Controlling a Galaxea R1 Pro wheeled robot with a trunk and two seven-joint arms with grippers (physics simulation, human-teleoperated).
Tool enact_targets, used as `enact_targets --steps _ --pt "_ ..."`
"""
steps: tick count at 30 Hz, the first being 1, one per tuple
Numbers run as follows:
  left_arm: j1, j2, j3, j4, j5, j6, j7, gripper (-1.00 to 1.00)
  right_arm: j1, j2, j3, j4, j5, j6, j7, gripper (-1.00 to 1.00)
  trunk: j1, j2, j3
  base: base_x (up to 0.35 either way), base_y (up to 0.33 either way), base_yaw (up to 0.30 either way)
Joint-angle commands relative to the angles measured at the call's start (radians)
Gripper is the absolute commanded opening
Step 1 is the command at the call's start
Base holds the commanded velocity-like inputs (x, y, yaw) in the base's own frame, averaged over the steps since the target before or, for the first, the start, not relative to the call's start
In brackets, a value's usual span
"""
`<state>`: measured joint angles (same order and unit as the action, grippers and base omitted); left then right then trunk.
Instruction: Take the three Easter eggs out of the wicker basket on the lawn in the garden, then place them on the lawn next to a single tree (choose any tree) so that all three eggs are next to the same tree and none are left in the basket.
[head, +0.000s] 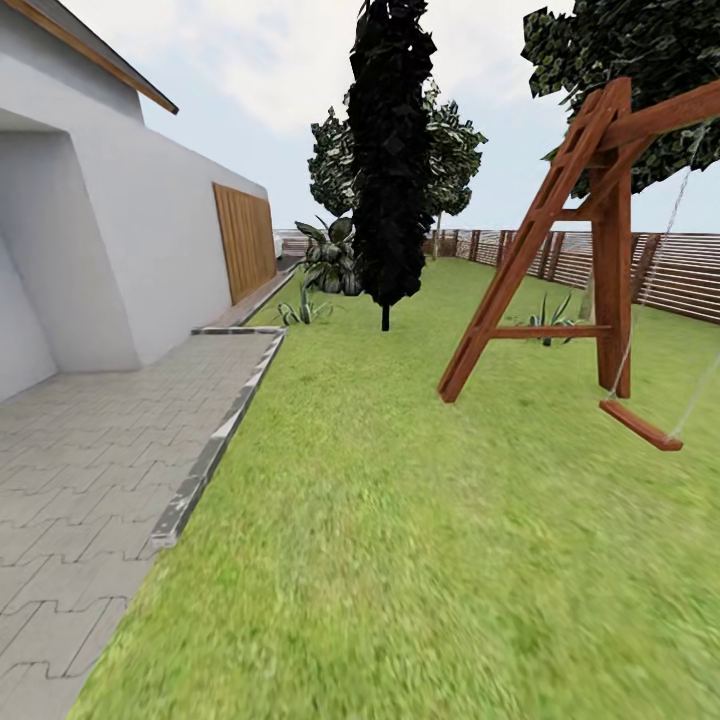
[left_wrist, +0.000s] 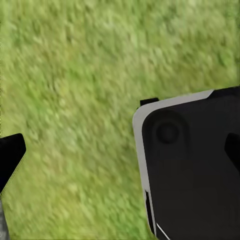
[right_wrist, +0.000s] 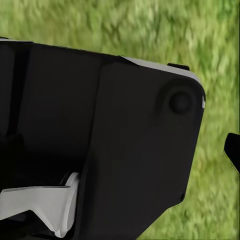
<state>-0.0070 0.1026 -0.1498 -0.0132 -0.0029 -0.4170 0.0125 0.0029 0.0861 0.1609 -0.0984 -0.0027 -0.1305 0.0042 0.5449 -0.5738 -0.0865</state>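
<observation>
Left: grey interlocking paved path (head: 80, 470) beside a white house wall (head: 110, 250). Centre: mottled green lawn (head: 400, 560), with a dark, almost black bushy tree (head: 388, 150) far ahead. Right: red-brown wooden swing frame (head: 570, 250), slatted fence (head: 660, 270). Eggs and basket unsighted, so bearing and nearer arm cannot be judged. Both grippers are open.

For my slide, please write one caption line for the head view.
Garden lawn beside a paved path, with a wooden swing frame and a dark bushy tree ahead.

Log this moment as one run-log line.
phase: in transit | ground: lawn | ahead: dark bushy tree, wooden swing frame | left: paved path, house wall | grippers: both open
</observation>
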Motion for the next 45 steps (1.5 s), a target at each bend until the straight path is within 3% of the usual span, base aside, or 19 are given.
enact_targets --steps 1,45 --pt "-0.001 0.0 -0.005 0.001 0.0 -0.003 0.001 1.0 0.0 0.0 0.003 -0.001 0.0 -0.001 0.0 1.0 0.001 -0.001 -0.002 0.334 0.0 0.0" --pt "-0.001 0.0 -0.005 0.0 0.0 -0.004 0.001 1.0 0.0 0.0 0.003 -0.001 0.0 -0.001 0.0 1.0 0.001 -0.001 -0.002 0.334 0.0 0.0"
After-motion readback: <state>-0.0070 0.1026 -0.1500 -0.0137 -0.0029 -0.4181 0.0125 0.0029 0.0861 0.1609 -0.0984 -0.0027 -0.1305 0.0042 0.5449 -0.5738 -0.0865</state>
